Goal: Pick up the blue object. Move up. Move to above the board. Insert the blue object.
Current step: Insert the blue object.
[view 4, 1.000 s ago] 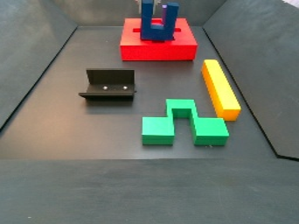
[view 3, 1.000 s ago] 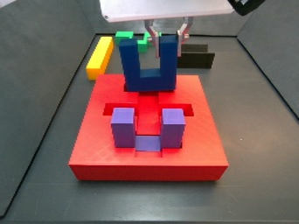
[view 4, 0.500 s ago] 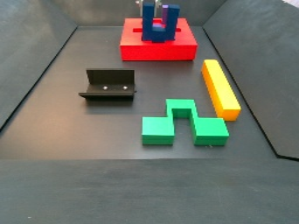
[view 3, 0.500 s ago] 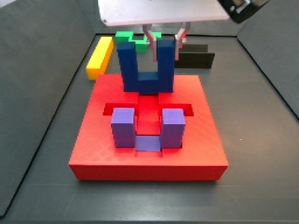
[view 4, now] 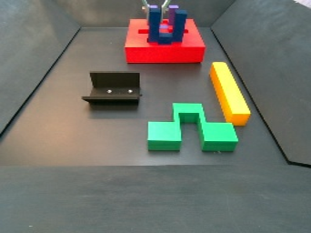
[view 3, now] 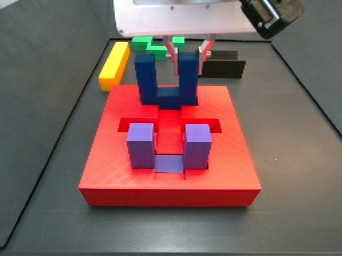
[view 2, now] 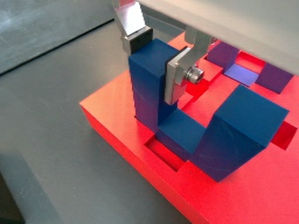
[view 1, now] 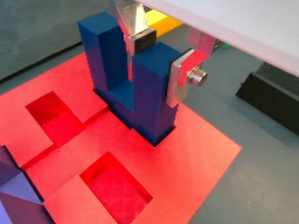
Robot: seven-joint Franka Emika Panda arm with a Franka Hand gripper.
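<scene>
Since a second ago your gripper had carried the blue object lower, so that its base sat down in the far end of the board instead of hanging above it. The board was the biggest thing you had on the dark floor; in a wrist view its darker recessed slots lay open beside the blue object's foot. On the near half of the board stood the purple U-shaped block, prongs up, well clear of the blue one. In both wrist views the blue object stood upright with its base in a slot, one prong clamped between the silver finger plates, so your gripper was closed on that prong. Nothing stood between the blue object and the board. Beyond the board in a side view lay the yellow bar, the green block and the fixture; in a side view they sat well apart from the board: the fixture, the yellow bar and the green block.
</scene>
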